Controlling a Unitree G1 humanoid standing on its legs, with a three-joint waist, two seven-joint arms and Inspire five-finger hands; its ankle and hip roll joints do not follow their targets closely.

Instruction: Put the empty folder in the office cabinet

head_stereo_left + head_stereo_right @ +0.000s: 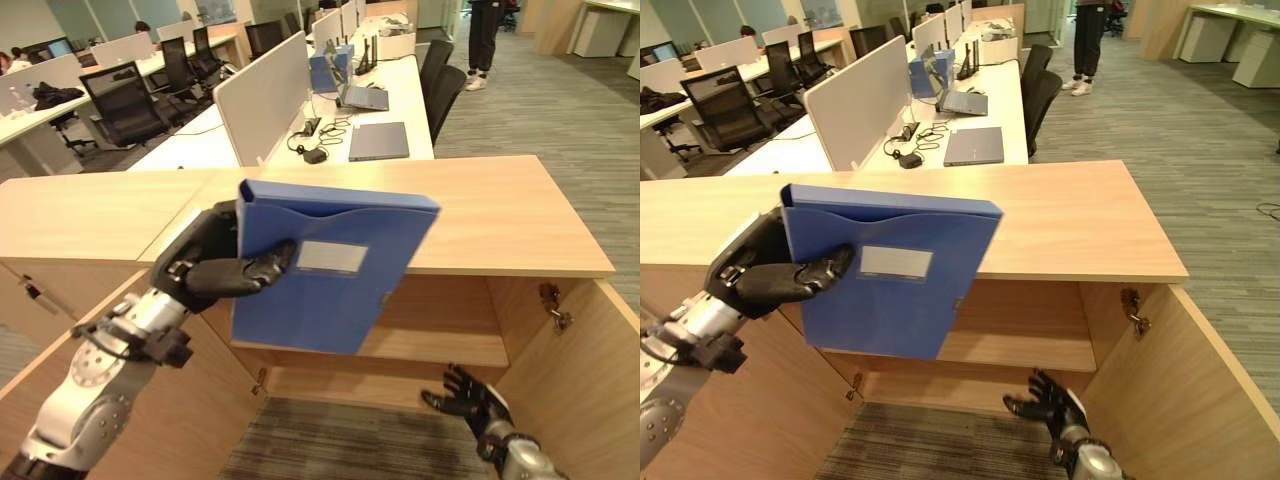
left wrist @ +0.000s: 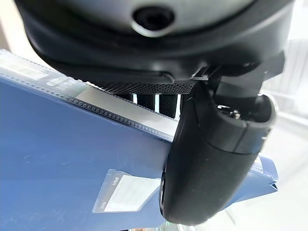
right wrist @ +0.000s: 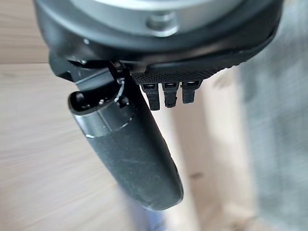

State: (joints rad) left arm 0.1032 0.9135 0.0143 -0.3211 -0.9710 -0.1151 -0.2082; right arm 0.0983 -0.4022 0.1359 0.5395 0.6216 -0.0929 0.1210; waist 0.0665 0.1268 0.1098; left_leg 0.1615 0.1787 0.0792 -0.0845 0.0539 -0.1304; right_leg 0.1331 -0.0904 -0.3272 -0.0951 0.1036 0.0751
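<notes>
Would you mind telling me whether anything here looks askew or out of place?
Only the blue folder: the left hand pinches it, tilted, in front of the open cabinet, not yet inside.

Behind the wooden counter stands a long white desk [image 1: 400,95] with a pale divider panel [image 1: 262,100] along its middle. On the desk a closed grey laptop [image 1: 379,141] lies flat, and further back an open laptop [image 1: 362,97] stands near a blue box [image 1: 327,70]. Black cables [image 1: 312,138] lie beside the divider. Black office chairs [image 1: 440,85] are pushed against the desk's right side, and another black chair [image 1: 125,103] stands at the left. A person [image 1: 484,40] stands far back on the grey carpet [image 1: 560,110].
</notes>
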